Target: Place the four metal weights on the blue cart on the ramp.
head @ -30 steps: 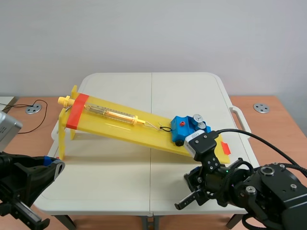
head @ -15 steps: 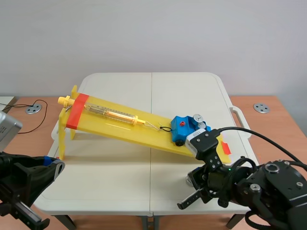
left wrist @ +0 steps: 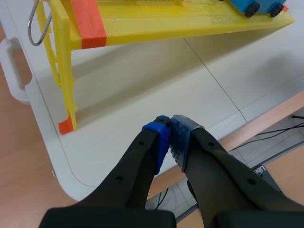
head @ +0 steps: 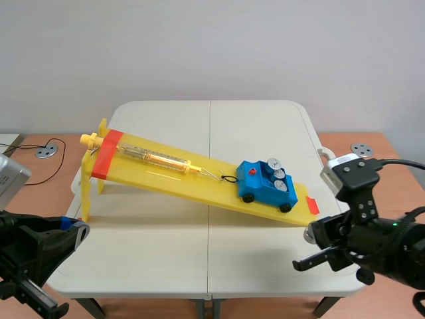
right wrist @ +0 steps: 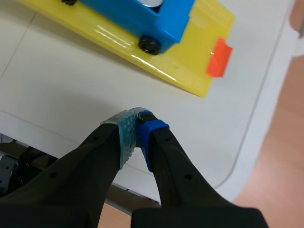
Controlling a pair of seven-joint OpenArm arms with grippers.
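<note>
The blue cart sits on the low end of the yellow ramp, near the right edge of the white table. Its black wheels rest on the ramp's surface. On its top stand the round metal weights. They look like three, though from the scene view they are too small to count with certainty. A yellow spring scale lies along the ramp above the cart. The ramp's raised end, banded in orange, stands near the table's left edge.

The right gripper hangs over the table's near right corner. Its two fingers are closed together, the pads meeting with nothing between them. The cart lies ahead of these fingertips, well apart from them, with the ramp's low edge in between and an orange tab off to the right.

The left gripper is over the table's near left edge. Its pads also press against each other and hold nothing. Ahead of it stand the ramp's yellow legs. The cart is far beyond, at the ramp's other end, with only its wheels and lower body in the left wrist view.
</note>
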